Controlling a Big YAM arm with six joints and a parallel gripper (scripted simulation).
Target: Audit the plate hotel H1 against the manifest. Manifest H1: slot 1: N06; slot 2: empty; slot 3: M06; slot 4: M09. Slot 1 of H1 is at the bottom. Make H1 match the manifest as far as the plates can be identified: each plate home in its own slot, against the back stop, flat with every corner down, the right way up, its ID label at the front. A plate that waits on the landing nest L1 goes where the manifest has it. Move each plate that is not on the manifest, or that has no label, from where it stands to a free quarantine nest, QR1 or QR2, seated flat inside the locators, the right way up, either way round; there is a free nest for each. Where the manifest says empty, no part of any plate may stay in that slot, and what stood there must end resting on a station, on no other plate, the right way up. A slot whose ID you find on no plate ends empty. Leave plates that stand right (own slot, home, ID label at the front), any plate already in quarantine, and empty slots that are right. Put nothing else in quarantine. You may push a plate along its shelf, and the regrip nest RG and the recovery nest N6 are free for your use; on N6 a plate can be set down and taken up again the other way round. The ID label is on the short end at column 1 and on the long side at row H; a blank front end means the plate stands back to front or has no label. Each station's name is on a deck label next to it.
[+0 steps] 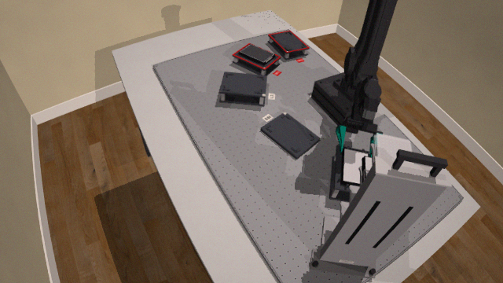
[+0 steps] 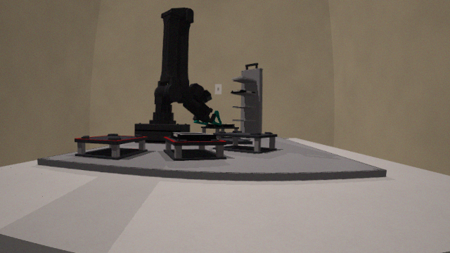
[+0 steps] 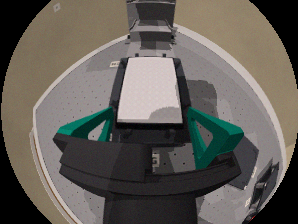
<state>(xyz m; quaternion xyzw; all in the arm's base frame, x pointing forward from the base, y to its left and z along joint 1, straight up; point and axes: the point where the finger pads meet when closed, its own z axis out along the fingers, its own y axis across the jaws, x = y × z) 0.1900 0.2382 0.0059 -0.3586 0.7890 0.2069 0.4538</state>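
Observation:
A plate with a white top (image 1: 352,169) (image 3: 149,83) lies flat on the raised landing nest (image 1: 334,181) in front of the grey plate hotel H1 (image 1: 393,204) (image 2: 256,98) (image 3: 152,3). It shows in the exterior view (image 2: 219,125) as a thin dark slab. My gripper (image 1: 357,151) (image 2: 211,119) (image 3: 150,111) is open. Its green fingers stand on either side of the plate's near end, apart from it. In the exterior view a dark plate (image 2: 242,91) sits on the hotel's second shelf from the top; the other shelves look bare. No labels can be read.
A red-rimmed quarantine nest (image 1: 236,55) (image 2: 195,143) holds a dark plate (image 1: 257,53) (image 2: 191,134). The second red-rimmed nest (image 1: 280,33) (image 2: 107,138) is bare. A dark raised nest (image 1: 241,84) and a flat dark nest (image 1: 290,134) are mid-deck. The arm's base (image 1: 334,94) stands behind the landing nest.

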